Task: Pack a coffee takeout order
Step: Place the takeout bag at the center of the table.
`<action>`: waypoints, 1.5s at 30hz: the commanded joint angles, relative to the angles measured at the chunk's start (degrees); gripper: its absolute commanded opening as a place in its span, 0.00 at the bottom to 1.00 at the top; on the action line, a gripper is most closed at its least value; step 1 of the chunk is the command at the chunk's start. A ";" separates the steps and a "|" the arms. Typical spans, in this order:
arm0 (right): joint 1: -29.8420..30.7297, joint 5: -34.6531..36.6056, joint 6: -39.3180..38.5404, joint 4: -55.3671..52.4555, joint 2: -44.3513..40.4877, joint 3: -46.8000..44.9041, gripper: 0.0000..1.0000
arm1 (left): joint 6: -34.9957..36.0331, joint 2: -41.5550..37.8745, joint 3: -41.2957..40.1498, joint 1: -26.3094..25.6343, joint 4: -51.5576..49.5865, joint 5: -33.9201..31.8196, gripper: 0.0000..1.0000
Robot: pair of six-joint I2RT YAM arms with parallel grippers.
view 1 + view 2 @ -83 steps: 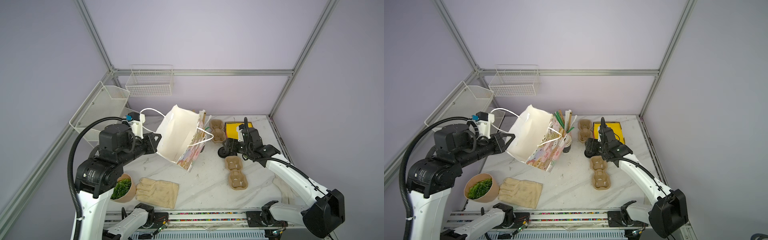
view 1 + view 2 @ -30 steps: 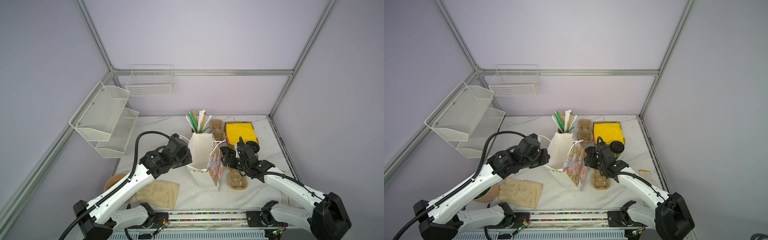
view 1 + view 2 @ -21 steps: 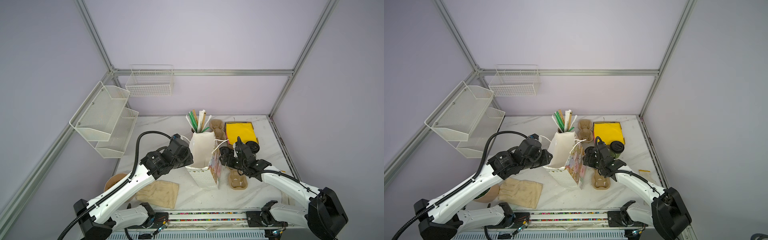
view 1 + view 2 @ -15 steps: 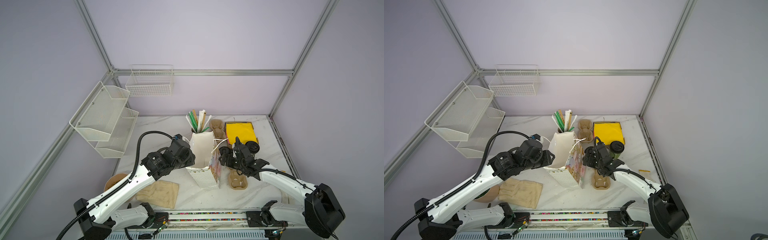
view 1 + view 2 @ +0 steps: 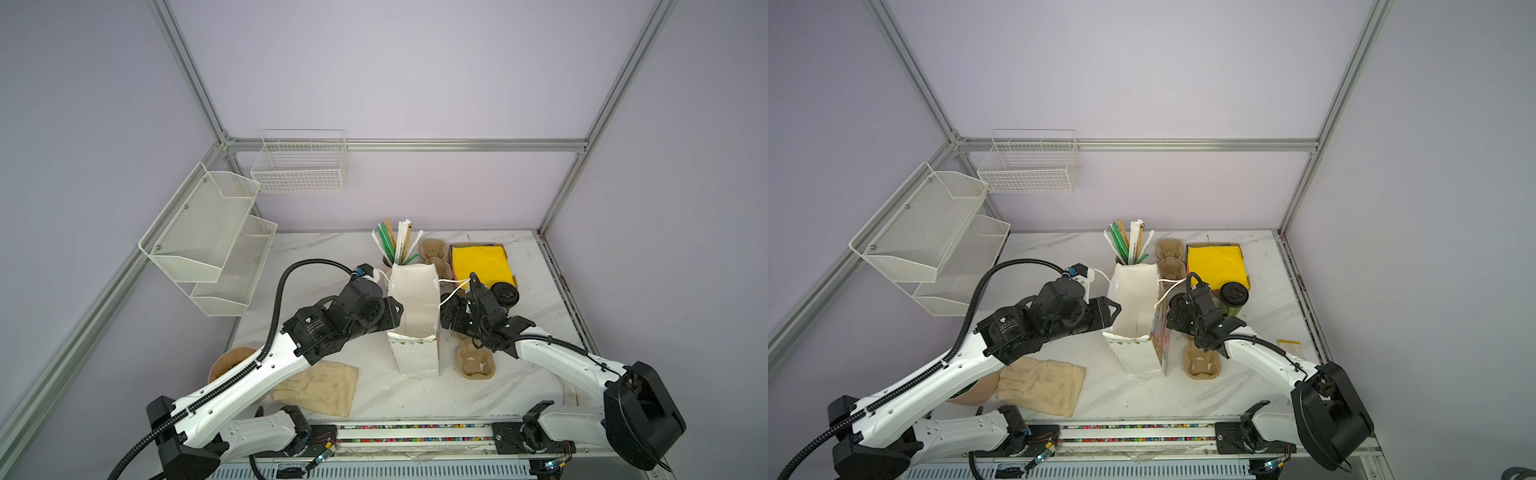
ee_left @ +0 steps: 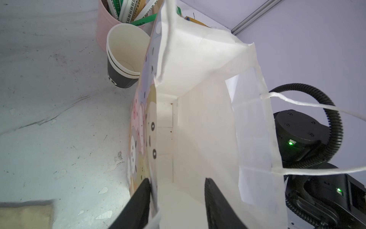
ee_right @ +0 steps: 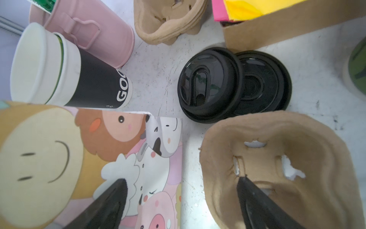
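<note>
Bag (image 5: pixel 415 357): upright, middle of surface (image 5: pixel 332 253), mouth open. Left fingers (image 6: pixel 138 202): parted astride the wall facing them, one inside, one outside, not clamping. Right fingers (image 7: pixel 107 204): spread wide, empty. Carrier (image 5: pixel 1202 363): flat, just right of bag, directly under right fingers, long axis front-to-back alongside bag; right arm nearer. Lidded cup (image 5: pixel 1233 297), yellow sheet (image 5: pixel 1214 262): behind carrier, unpacked

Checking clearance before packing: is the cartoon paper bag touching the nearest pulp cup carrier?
Apart. The right wrist view shows a strip of bare table between the paper bag and the pulp cup carrier.
</note>
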 commanded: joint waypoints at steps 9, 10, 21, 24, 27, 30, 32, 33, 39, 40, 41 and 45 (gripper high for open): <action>0.10 2.13 -0.61 2.14 4.26 4.57 0.91 | 3.21 -3.37 4.16 -1.16 5.48 0.20 0.50; 0.06 2.36 -1.07 2.28 4.35 4.87 0.91 | 3.41 -3.51 4.18 -1.13 5.67 0.33 0.51; -2.71 0.88 -2.09 2.13 6.14 7.36 0.91 | 8.12 -5.83 5.78 -1.16 4.53 -3.10 0.60; -4.03 1.61 -2.52 1.13 3.98 7.02 0.91 | 9.33 -6.62 5.87 -1.13 2.87 -5.74 0.62; -5.03 1.62 -3.97 -1.13 2.46 7.74 0.93 | 10.69 -7.24 5.69 -1.15 1.85 -8.06 0.63; -5.50 1.81 -4.95 -4.35 1.84 9.45 0.97 | 12.08 -7.31 6.00 -1.13 1.43 -9.67 0.64; -5.61 2.06 -5.23 -5.96 1.15 10.27 0.97 | 12.82 -7.29 6.21 -1.04 1.49 -10.26 0.65; -5.60 2.28 -5.48 -6.84 1.05 10.80 0.97 | 13.23 -7.22 6.22 -1.04 1.74 -10.35 0.65; -5.59 7.12 -8.72 -17.11 2.25 16.76 0.98 | 16.13 -7.67 7.17 -0.63 1.35 -11.85 0.66; -5.59 8.00 -9.09 -18.94 2.20 17.75 0.97 | 16.80 -8.12 7.14 -0.49 1.33 -12.30 0.67; -5.61 9.10 -9.24 -20.67 1.93 18.70 0.98 | 17.56 -8.62 7.19 -0.22 1.46 -12.70 0.69; -5.62 9.74 -9.36 -24.20 0.34 19.67 0.98 | 21.18 -9.79 6.75 1.33 2.03 -12.96 0.79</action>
